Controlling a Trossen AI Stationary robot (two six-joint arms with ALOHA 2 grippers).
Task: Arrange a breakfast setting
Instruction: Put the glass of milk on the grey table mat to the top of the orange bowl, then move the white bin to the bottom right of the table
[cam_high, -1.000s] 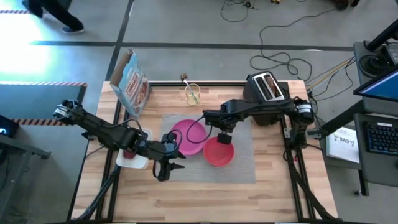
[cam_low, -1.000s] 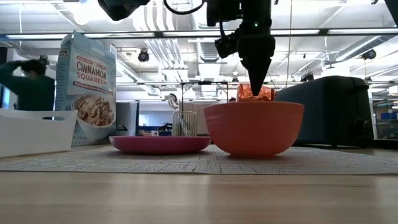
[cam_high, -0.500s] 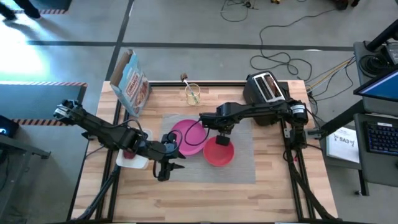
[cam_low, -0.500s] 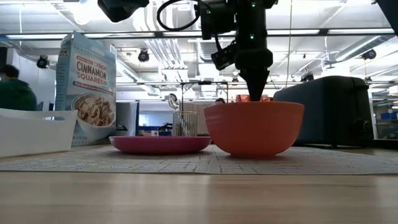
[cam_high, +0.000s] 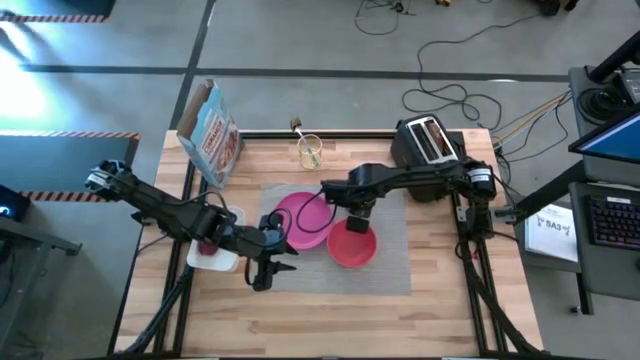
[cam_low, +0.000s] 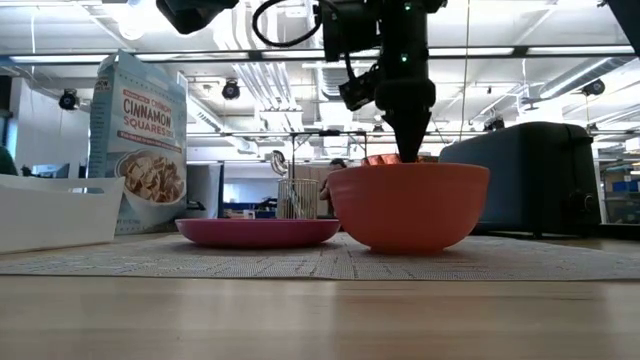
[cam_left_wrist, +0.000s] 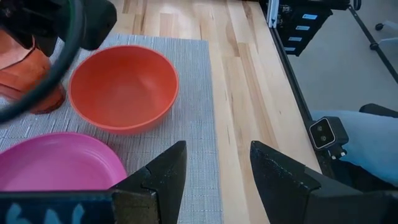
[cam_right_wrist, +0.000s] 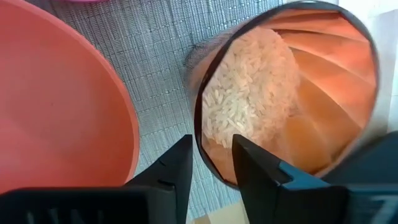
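Wooden table with the grey placemat as anchor: right gripper has lowered the small orange cup behind the one red-orange bowl since a second ago, fingers now parted around its rim. One pink plate beside the bowl; left gripper hovers open off the placemat's edge.

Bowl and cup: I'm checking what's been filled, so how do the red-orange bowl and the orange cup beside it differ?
The red-orange bowl is empty; the orange cup holds white grains. The bowl is wide, opaque and smooth; the cup is narrower, translucent and ribbed. Both stand upright on the grey placemat, close together.
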